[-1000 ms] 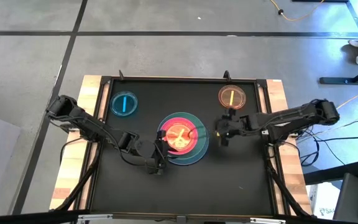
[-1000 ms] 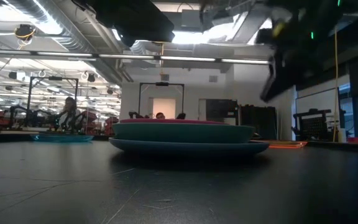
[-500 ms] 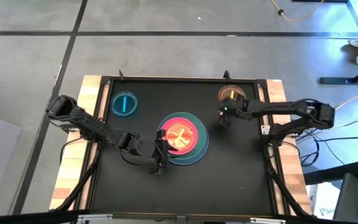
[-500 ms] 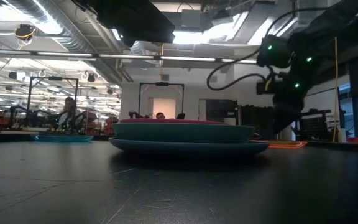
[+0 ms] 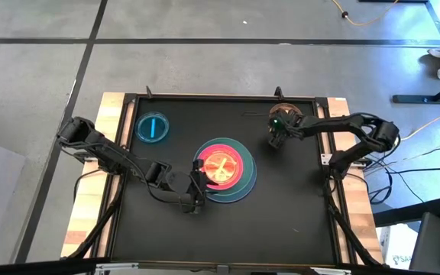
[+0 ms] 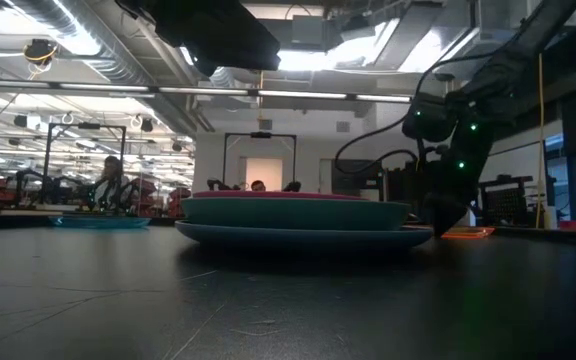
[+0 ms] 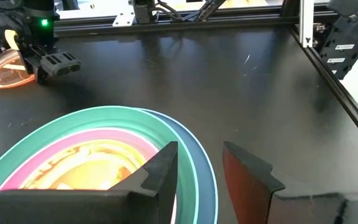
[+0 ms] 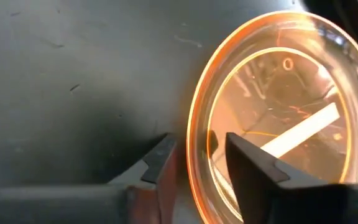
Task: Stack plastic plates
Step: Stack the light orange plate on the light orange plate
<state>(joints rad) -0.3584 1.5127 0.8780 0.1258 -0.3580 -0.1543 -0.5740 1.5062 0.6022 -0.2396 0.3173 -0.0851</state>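
A stack of plates (image 5: 239,183) sits mid-table: light blue at the bottom, then teal, then pink, with a small dish glowing orange-yellow (image 5: 220,164) on top. My left gripper (image 5: 195,197) is open at the stack's near-left rim (image 7: 191,155), one finger over the plates and one outside. A translucent orange dish (image 5: 287,116) lies flat near the far right corner. My right gripper (image 5: 275,140) is open and low over its rim (image 8: 194,137), one finger inside and one outside. A translucent blue dish (image 5: 153,127) lies at far left. My left gripper straddles the stack's rim from the near side; I cannot tell whether a finger touches it. My right gripper straddles the orange dish's near-left rim (image 8: 197,124) from above; I cannot tell whether a finger touches it. The dish lies flat on the table.
The black table has a raised frame (image 5: 220,98) and wooden side strips (image 5: 90,198). Its near half (image 5: 281,221) holds nothing. In the low view, the stack (image 6: 293,215) stands in the middle with the right gripper (image 6: 446,212) beside it; a person (image 6: 113,180) sits far behind.
My right gripper has left the stack's right side, moved toward the table's far edge and come down over the orange dish's rim, tipping its fingers downward. The left arm, the stack and both loose dishes have stayed where they were.
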